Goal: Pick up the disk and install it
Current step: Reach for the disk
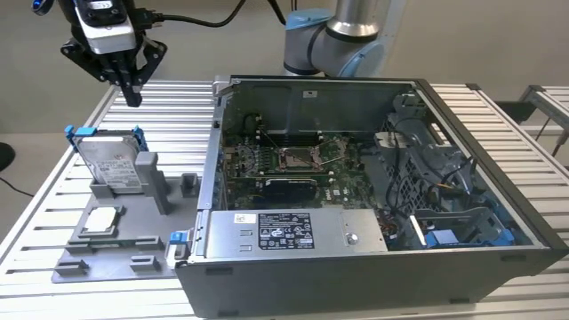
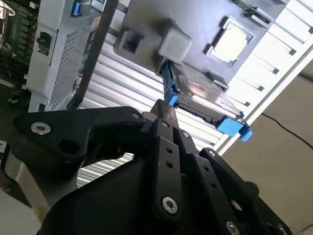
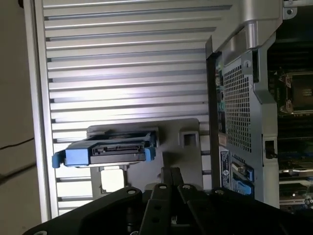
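The disk (image 1: 112, 160) stands on edge in a grey holder on the exterior view's left, silver with a white label and blue rails. My gripper (image 1: 133, 101) hangs above and behind it, apart from it, fingers pointing down and shut with nothing between them. In both wrist views the black fingers (image 2: 165, 113) (image 3: 171, 175) meet in a point. The disk (image 2: 200, 98) lies beyond them in the second wrist view. In the first wrist view, the disk (image 3: 108, 152) shows end-on with its connector facing the camera.
An open computer case (image 1: 462, 113) fills the middle and the exterior view's right, with a long grey labelled box (image 1: 294, 230) along its near side. A small square chip (image 1: 101, 220) rests on the grey fixture (image 1: 116, 260). The arm's base (image 1: 334, 40) stands behind the case. The table (image 1: 53, 193) is slatted aluminium.
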Robot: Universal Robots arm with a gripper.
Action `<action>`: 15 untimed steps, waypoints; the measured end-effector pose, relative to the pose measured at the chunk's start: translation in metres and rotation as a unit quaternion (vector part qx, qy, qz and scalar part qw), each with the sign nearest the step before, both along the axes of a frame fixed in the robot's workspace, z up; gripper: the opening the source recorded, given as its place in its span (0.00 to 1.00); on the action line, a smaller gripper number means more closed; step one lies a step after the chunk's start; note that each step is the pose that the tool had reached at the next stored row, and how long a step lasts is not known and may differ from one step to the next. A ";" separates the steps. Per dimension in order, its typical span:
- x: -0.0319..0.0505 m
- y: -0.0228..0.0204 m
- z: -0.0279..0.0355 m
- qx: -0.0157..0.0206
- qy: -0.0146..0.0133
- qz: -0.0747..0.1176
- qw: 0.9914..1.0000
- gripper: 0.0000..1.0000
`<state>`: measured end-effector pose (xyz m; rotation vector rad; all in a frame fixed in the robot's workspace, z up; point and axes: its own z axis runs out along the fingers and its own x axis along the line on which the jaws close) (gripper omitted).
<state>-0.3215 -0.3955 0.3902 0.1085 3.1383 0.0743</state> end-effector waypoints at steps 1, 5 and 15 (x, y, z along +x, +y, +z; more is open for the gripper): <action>-0.0037 0.0000 0.0000 0.000 0.000 0.000 1.000 0.00; -0.0136 0.0000 0.0000 0.000 0.000 0.005 1.000 0.00; -0.0270 0.0003 -0.0002 0.000 0.000 0.035 0.999 0.00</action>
